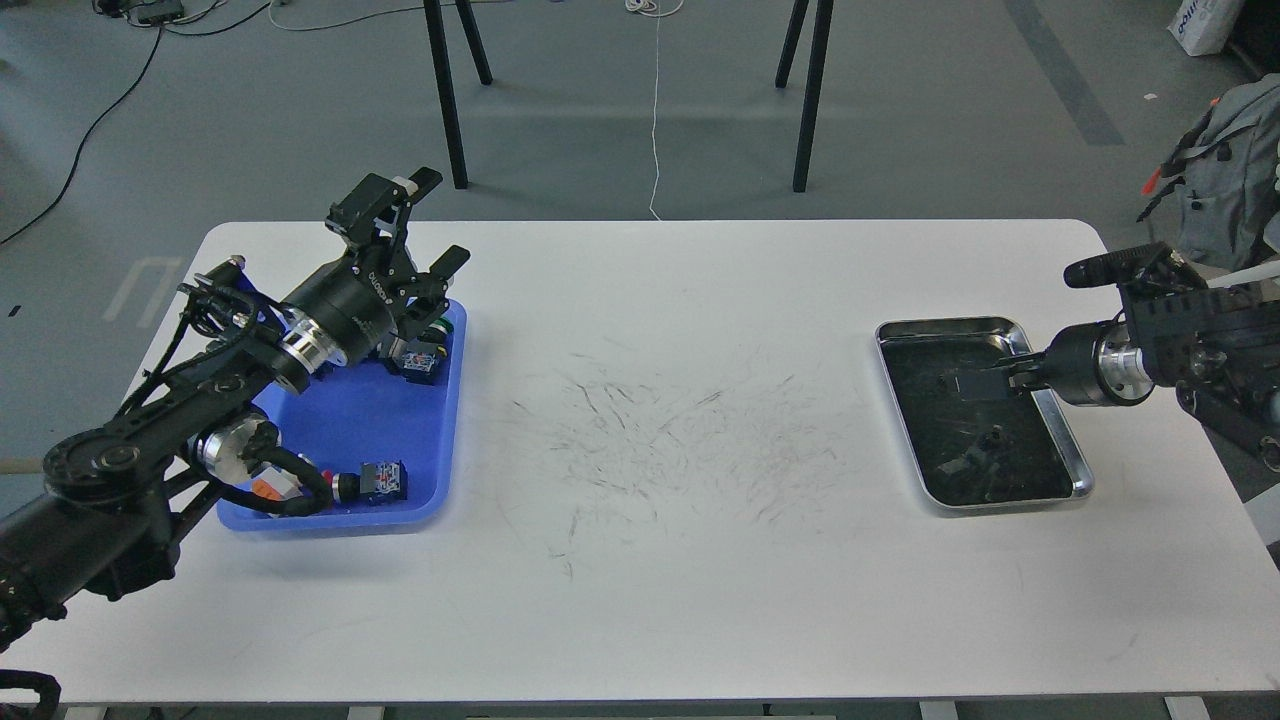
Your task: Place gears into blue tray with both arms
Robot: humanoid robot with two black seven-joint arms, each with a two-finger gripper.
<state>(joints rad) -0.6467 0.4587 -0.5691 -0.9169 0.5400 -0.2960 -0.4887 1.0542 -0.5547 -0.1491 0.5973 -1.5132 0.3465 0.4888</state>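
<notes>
While the open left gripper (420, 225) hovered over the shallow bright-blue plastic tray (345, 420), the right gripper (975, 383), its state unreadable, reached into the shiny silver metal tray (1060, 440), where a tiny black toothed gear (993, 438) lay unmoved.

The left arm (180, 400) covers the left part of the blue tray (440, 400) and some of the switches (380, 482) in it. The right gripper (975, 385) is dark against the metal tray (1065, 440); its jaws blur together. The gears (992, 437) there are tiny specks, teeth unreadable. The backpack (1230, 170) is cut off at right.
</notes>
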